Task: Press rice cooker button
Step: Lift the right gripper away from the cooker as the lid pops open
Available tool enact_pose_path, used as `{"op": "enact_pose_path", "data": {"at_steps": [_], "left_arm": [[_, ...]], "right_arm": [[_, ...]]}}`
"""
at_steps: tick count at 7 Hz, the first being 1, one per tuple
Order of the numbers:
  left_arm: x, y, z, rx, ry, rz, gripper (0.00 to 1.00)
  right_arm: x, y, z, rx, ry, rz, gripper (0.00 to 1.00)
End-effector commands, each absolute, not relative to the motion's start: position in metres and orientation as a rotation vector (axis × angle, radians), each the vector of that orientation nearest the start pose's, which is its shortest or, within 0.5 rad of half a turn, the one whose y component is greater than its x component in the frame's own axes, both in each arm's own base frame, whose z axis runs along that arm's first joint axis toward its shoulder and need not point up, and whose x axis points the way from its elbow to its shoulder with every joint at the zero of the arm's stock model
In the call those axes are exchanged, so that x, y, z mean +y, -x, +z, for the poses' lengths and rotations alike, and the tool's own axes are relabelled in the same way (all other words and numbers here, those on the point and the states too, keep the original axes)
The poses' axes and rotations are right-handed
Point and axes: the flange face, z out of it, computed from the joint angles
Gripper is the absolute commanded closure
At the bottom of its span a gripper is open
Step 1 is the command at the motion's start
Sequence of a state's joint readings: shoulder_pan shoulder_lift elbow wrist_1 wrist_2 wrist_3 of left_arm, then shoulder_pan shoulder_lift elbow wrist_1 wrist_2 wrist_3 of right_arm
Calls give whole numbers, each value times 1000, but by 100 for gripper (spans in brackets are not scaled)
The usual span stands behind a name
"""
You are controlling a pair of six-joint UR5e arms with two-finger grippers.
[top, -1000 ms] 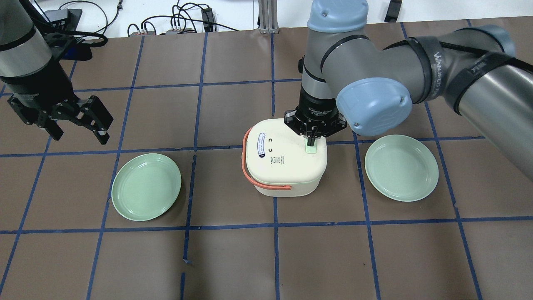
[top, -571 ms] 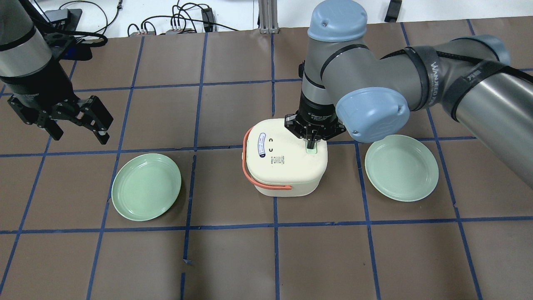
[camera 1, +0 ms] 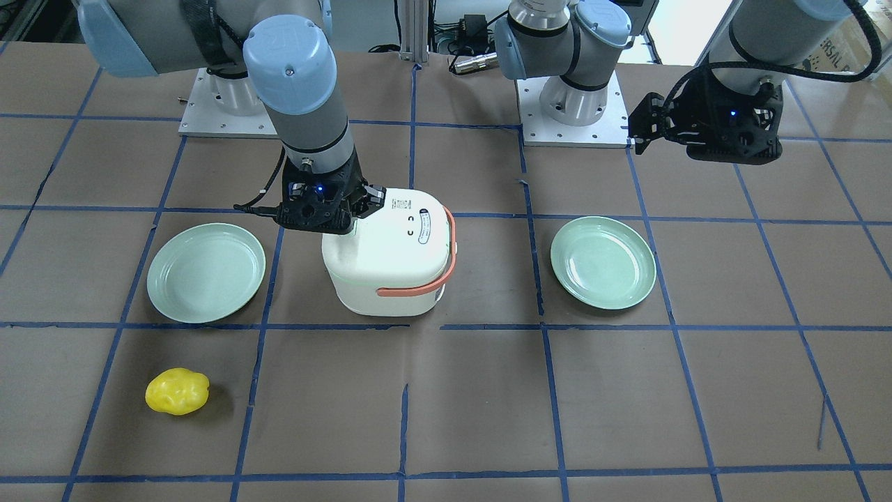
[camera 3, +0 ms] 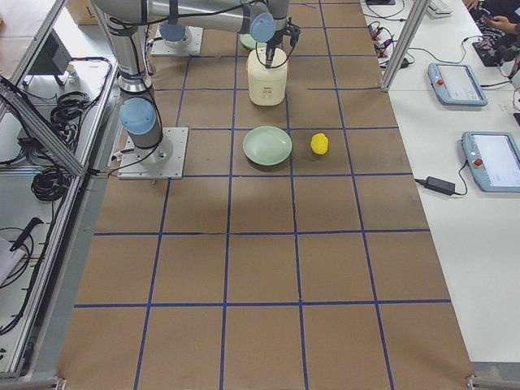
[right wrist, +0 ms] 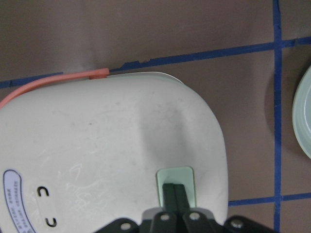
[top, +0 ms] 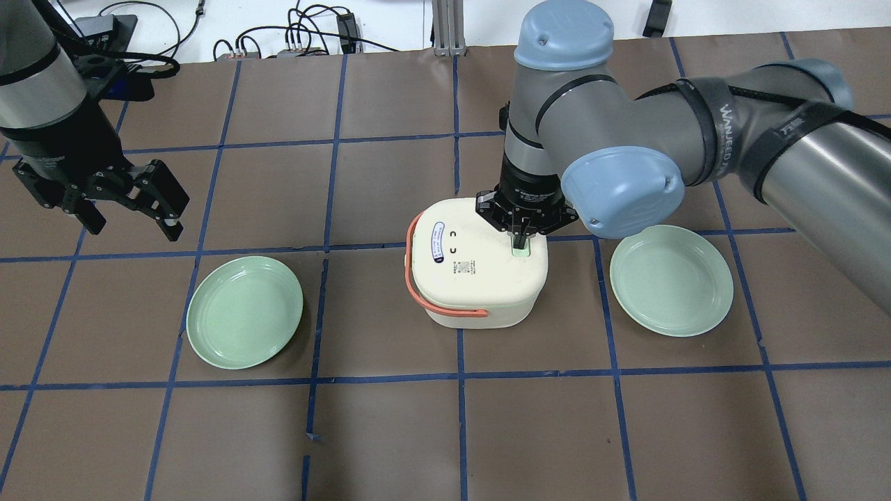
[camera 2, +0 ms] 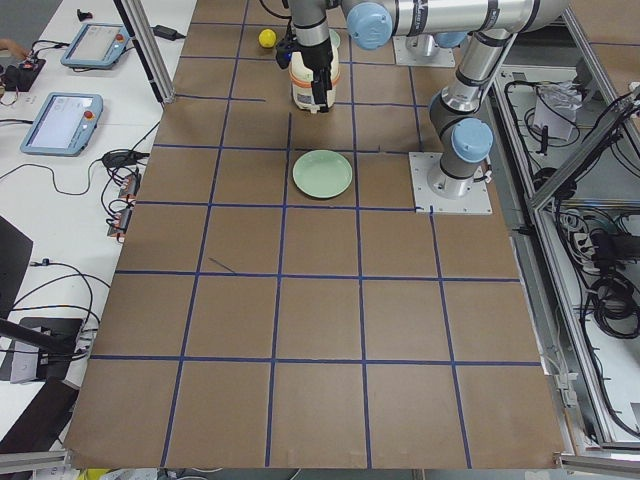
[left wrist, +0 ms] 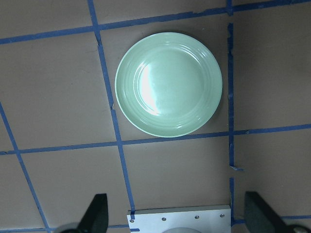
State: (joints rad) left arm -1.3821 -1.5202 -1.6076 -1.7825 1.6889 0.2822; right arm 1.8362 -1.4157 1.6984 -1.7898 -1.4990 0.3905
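The white rice cooker (top: 477,268) with a salmon-orange handle (top: 416,292) stands shut at the table's middle; it also shows in the front view (camera 1: 390,258). Its pale green button (right wrist: 175,182) sits on the lid's right side. My right gripper (top: 519,242) is shut and points straight down, its fingertips (right wrist: 175,194) resting on the button (top: 521,250). My left gripper (top: 129,202) is open and empty, hovering well left of the cooker, above a green plate (left wrist: 168,83).
Two mint-green plates lie on the brown table, one left (top: 244,312) and one right (top: 671,280) of the cooker. A yellow lumpy object (camera 1: 177,391) lies on the operators' side past the right plate (camera 1: 206,272).
My right gripper has come down a little onto the green button; the cooker and the left arm have not moved.
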Motion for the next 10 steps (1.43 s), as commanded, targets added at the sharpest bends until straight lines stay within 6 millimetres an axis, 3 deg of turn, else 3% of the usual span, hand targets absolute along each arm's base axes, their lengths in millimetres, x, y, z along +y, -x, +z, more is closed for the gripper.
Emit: {"op": "enact_pose_path", "data": {"at_steps": [1, 2, 4, 6, 7, 10], "left_arm": [[-464, 35, 476, 3051, -161, 337, 0], [-464, 35, 476, 3051, -161, 337, 0], [-464, 35, 476, 3051, -161, 337, 0], [-464, 35, 476, 3051, -161, 337, 0], [-464, 35, 476, 3051, -161, 337, 0], [-464, 35, 476, 3051, -161, 337, 0]], "right_arm": [[-489, -277, 403, 3074, -219, 23, 20], [-503, -272, 438, 3076, -216, -57, 9], [-521, -242, 448, 3090, -209, 11, 8], [-537, -178, 452, 3097, -129, 24, 7], [-535, -166, 456, 3099, -120, 32, 7], [-525, -159, 467, 3137, -128, 49, 7]]}}
